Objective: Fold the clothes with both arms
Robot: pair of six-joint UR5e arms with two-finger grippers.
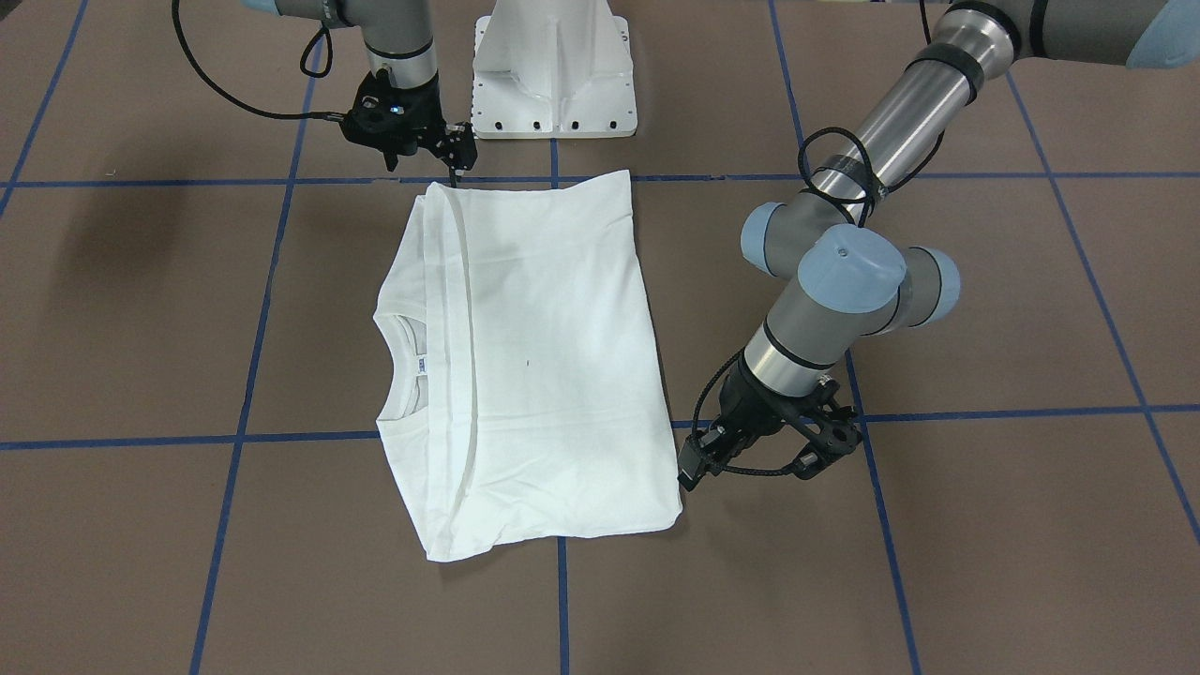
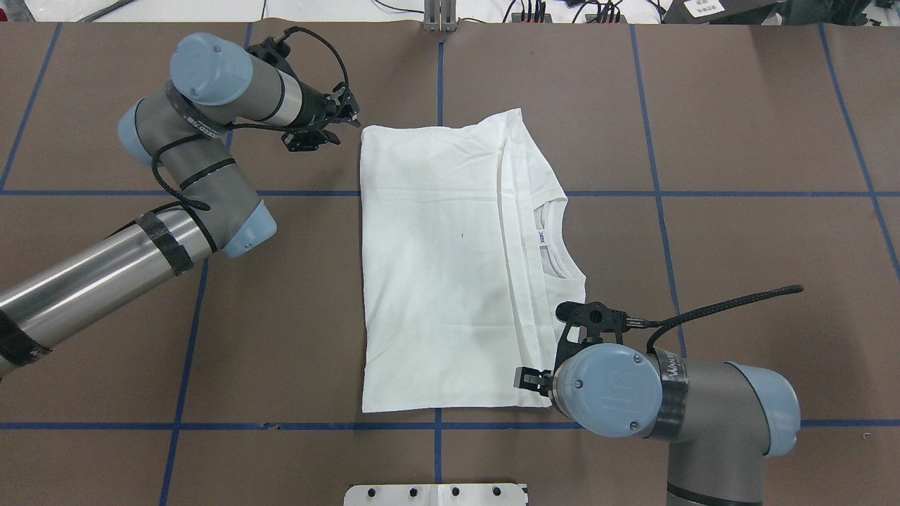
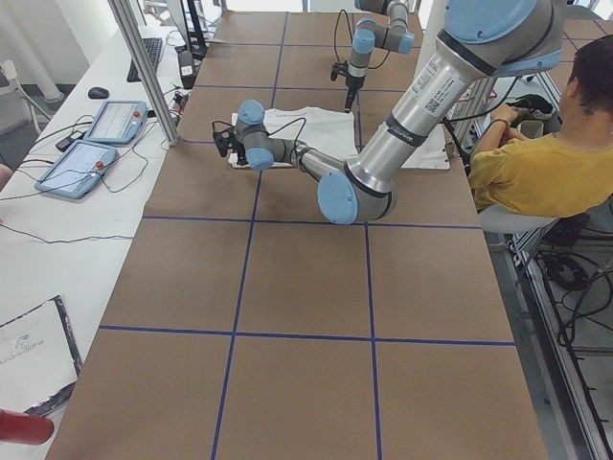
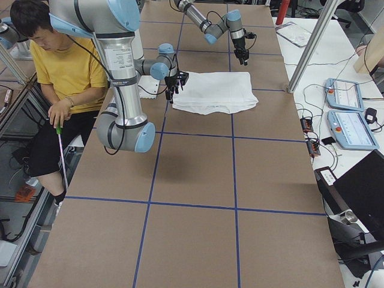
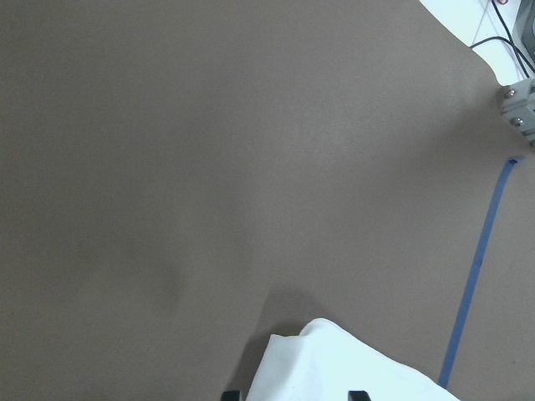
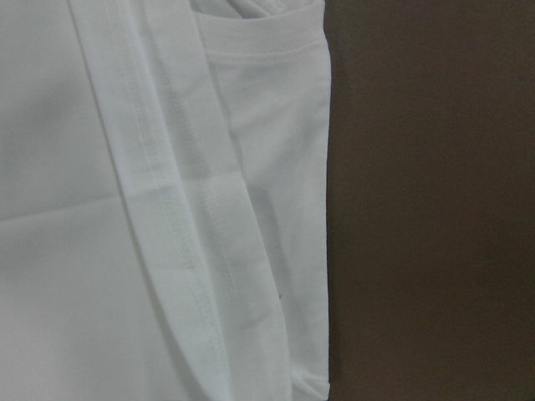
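Brown table (image 2: 759, 126) under your blue tape grid (image 2: 738, 194), teach pendants (image 4: 341, 95) alongside. The folded white T-shirt (image 2: 436, 267) lies between the left gripper (image 2: 348, 116), fingers apart, and the right gripper (image 1: 457, 167), which is wide open.

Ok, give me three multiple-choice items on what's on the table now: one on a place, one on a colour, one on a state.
1. Where is the left hand relative to the shirt? A over its middle; B at one corner; C nowhere near it.
2. What colour are the tape lines? A blue; B red; C yellow.
3. How does the shirt lie? A spread out with sleeves wide; B hanging in the air; C folded flat.

Answers: B, the hand sits by the far corner. A, the grid reads blue on the brown table. C, a doubled edge runs beside the collar and no sleeves show.
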